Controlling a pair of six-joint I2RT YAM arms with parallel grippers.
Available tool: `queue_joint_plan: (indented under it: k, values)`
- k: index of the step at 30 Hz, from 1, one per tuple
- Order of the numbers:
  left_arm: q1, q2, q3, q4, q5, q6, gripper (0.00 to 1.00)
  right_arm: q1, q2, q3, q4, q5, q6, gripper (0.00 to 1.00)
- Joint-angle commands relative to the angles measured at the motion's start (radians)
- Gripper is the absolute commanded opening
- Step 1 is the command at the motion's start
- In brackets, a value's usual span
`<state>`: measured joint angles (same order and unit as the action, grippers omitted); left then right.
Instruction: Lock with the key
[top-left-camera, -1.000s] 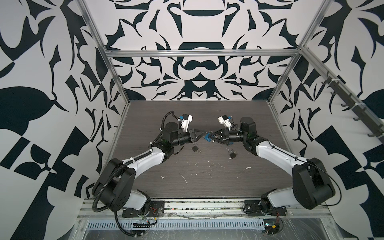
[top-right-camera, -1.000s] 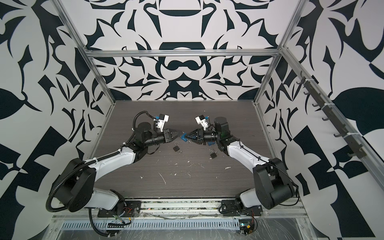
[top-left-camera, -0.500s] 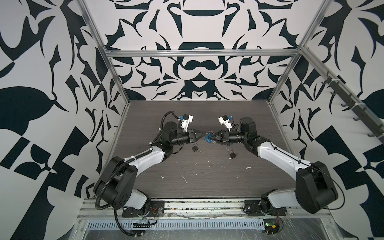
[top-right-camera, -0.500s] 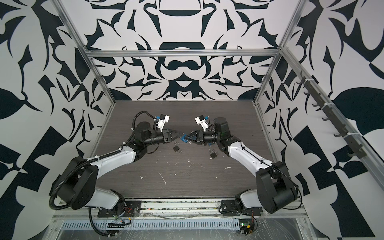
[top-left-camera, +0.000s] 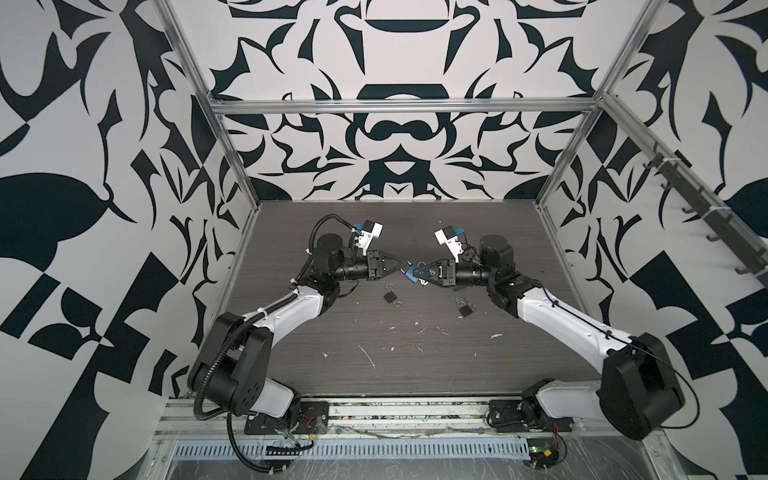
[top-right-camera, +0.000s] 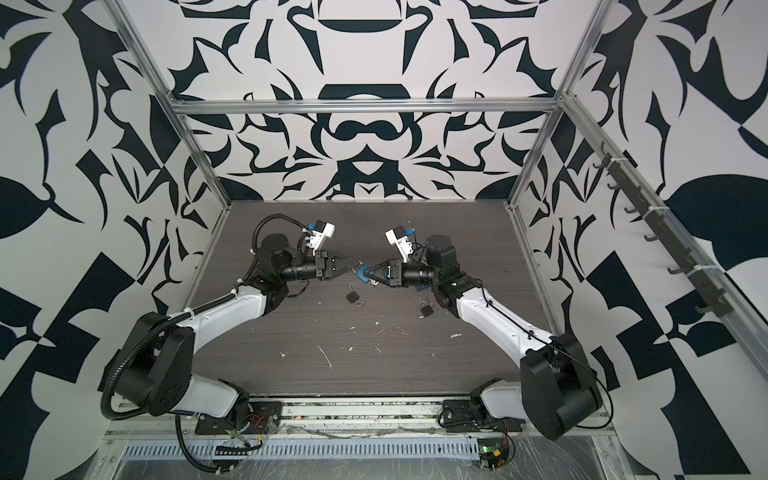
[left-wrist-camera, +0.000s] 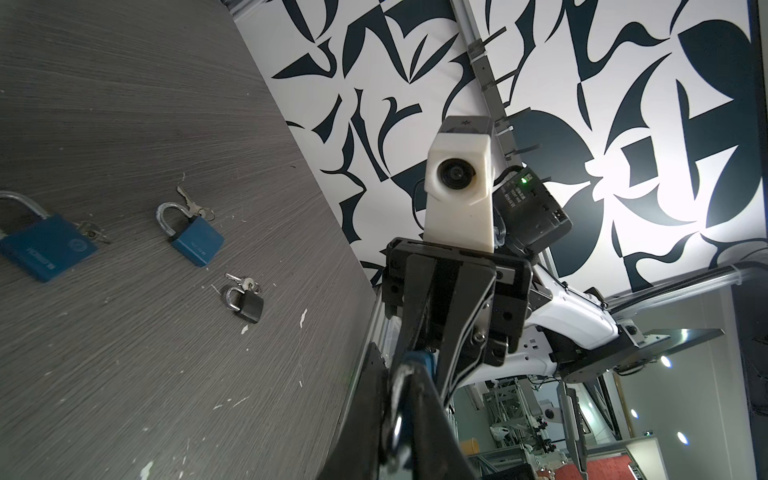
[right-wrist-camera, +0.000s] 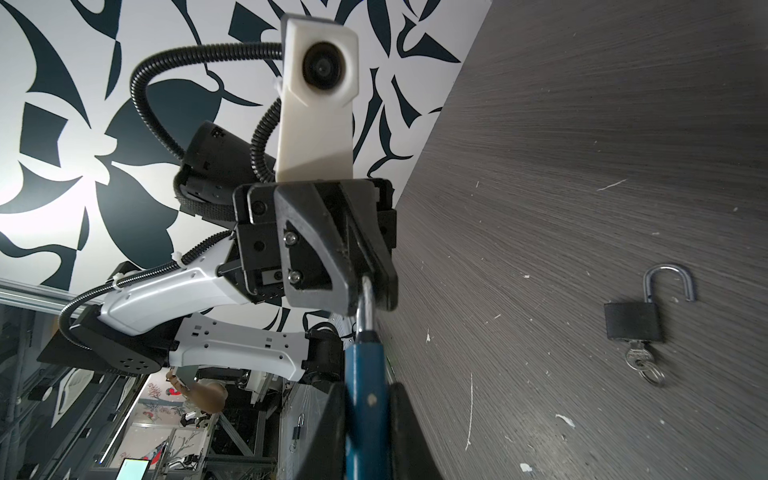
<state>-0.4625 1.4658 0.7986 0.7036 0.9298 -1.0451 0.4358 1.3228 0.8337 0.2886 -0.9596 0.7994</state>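
While the right gripper (top-left-camera: 410, 273) clamps the blue rectangular padlock (right-wrist-camera: 365, 382) by its body above the grey wood-grain table (top-left-camera: 415, 365), its long axis lies level between the arms. Its silver shackle (right-wrist-camera: 365, 305) points into the left gripper (top-left-camera: 400, 262), which is opening. The left wrist view shows three more on the table: nearer blue padlock (left-wrist-camera: 45, 249), farther blue padlock (left-wrist-camera: 195, 241), small black padlock (left-wrist-camera: 248, 305). Both top views show two.
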Motion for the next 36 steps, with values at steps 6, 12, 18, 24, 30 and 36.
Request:
queue_joint_plan:
  k: [6, 12, 18, 24, 30, 36]
  values:
    - [-0.002, -0.05, 0.033, -0.051, 0.045, 0.057, 0.21, -0.006, -0.002, 0.036, -0.008, 0.098, -0.032, 0.0]
    - [-0.002, -0.081, 0.045, -0.168, 0.022, 0.142, 0.19, 0.001, 0.008, 0.047, 0.009, 0.092, -0.02, 0.0]
    - [-0.002, -0.071, 0.052, -0.157, 0.024, 0.142, 0.19, 0.023, 0.014, 0.058, 0.006, 0.09, -0.023, 0.0]
    - [-0.002, -0.065, 0.06, -0.15, 0.021, 0.139, 0.19, 0.03, 0.015, 0.059, 0.0, 0.087, -0.026, 0.0]
    - [-0.002, -0.055, 0.063, -0.145, 0.021, 0.134, 0.05, 0.039, 0.018, 0.063, -0.002, 0.081, -0.027, 0.0]
    - [-0.002, -0.056, 0.044, -0.15, -0.019, 0.143, 0.0, 0.04, 0.023, 0.06, 0.001, 0.086, -0.026, 0.0]
